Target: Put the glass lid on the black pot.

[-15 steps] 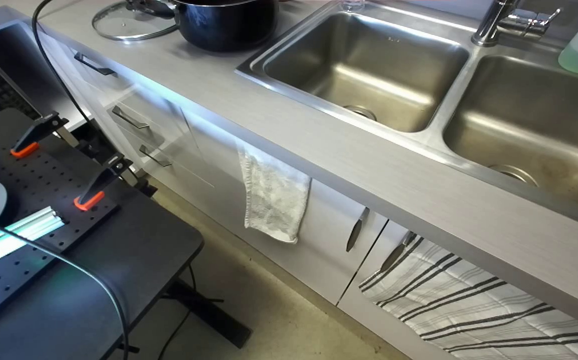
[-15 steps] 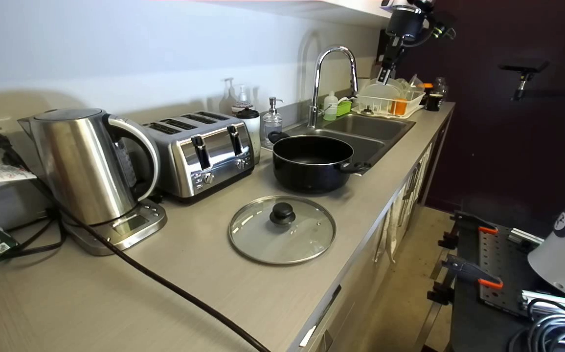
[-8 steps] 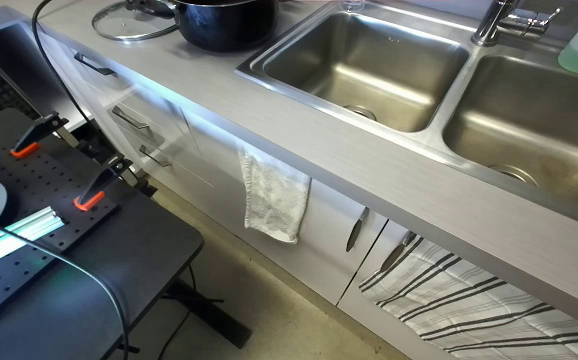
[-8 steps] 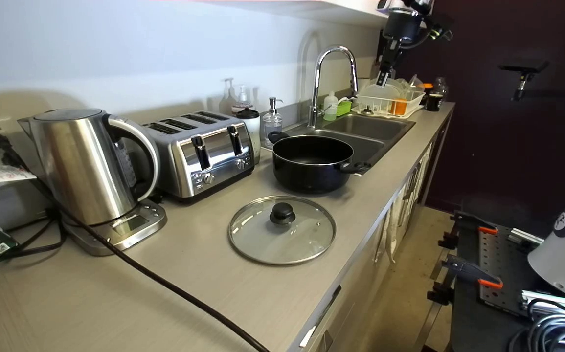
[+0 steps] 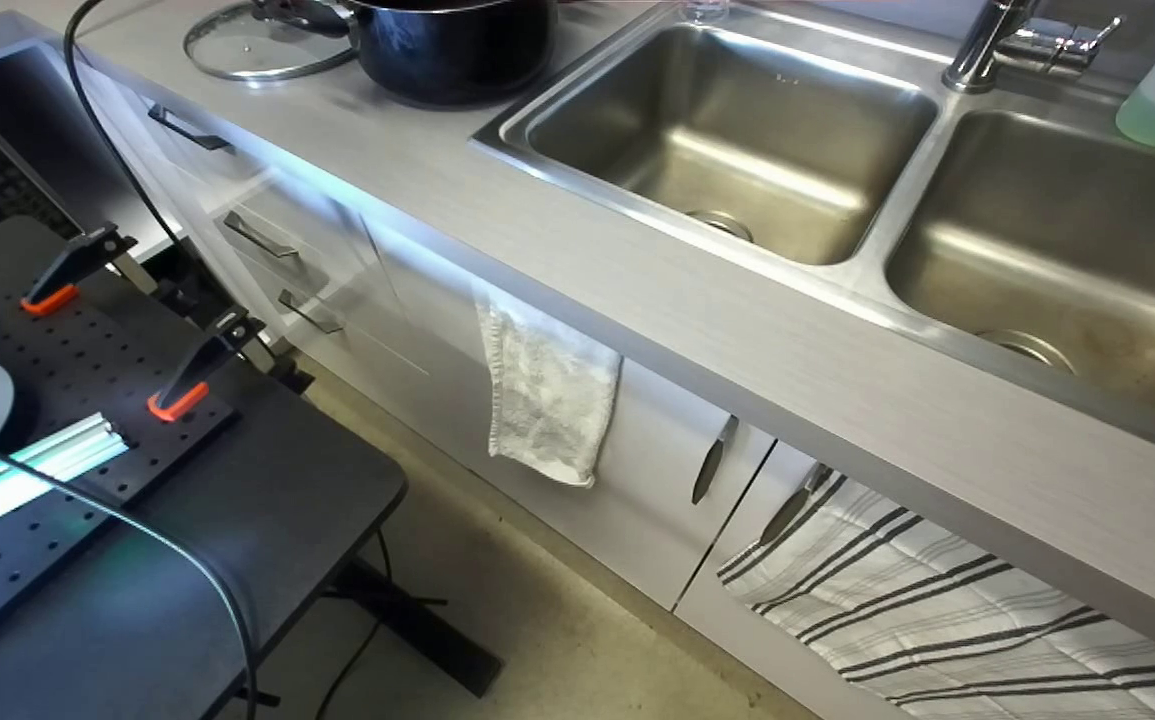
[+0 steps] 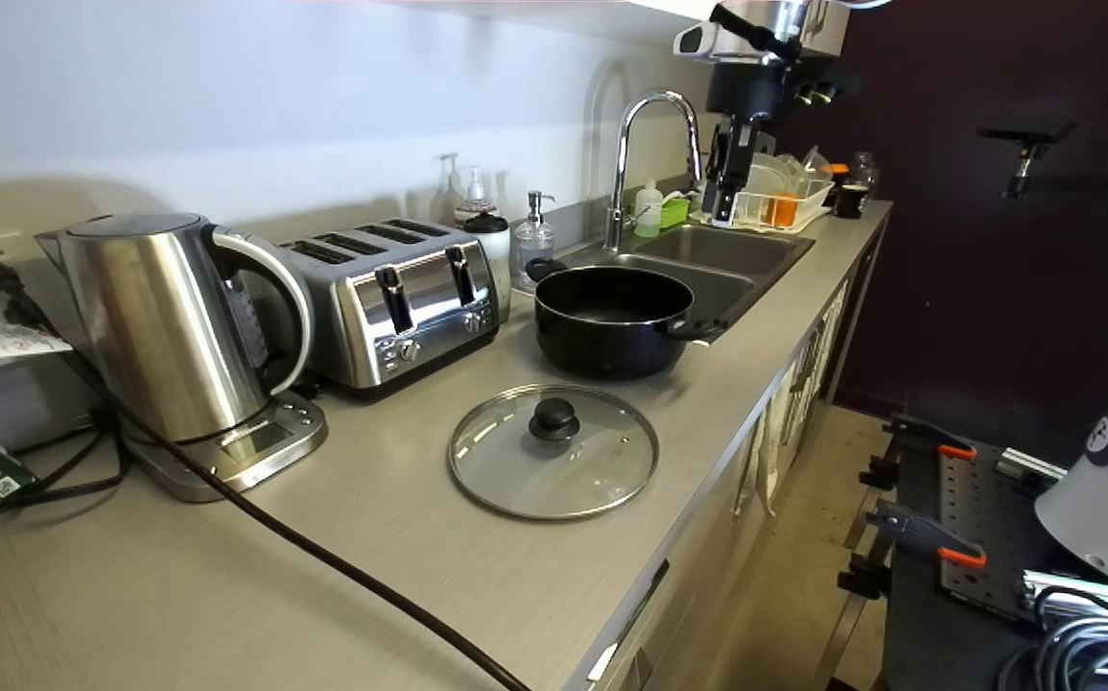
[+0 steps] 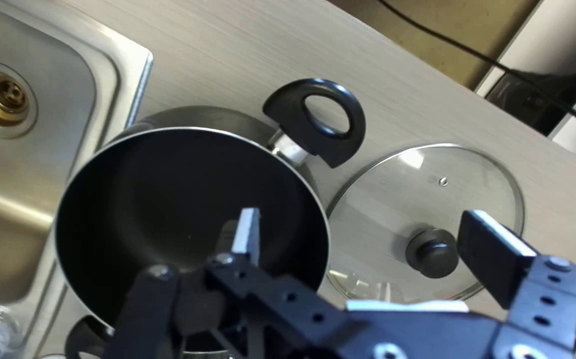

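The glass lid point(image 6: 554, 459) lies flat on the counter with its black knob up, in both exterior views point(image 5: 267, 45) and in the wrist view point(image 7: 392, 199). The black pot point(image 6: 611, 336) stands upright and uncovered beside the lid, between it and the sink; it also shows in an exterior view point(image 5: 452, 55), cut by the top edge. My gripper point(image 6: 728, 203) is in the air beyond the pot, over the sink side. In the wrist view my gripper point(image 7: 365, 234) is open with nothing between its fingers. The pot's empty inside point(image 7: 183, 199) shows there.
A toaster point(image 6: 390, 307) and a kettle point(image 6: 160, 326) stand along the wall. A black cable point(image 6: 323, 557) crosses the counter. The faucet point(image 6: 623, 163), soap dispenser point(image 6: 534, 245), steel sink point(image 5: 737, 150) and dish rack point(image 6: 755, 206) lie beyond the pot.
My arm and gripper have moved left and closer to the pot in an exterior view, with the gripper lower. The lid and the pot have not moved.
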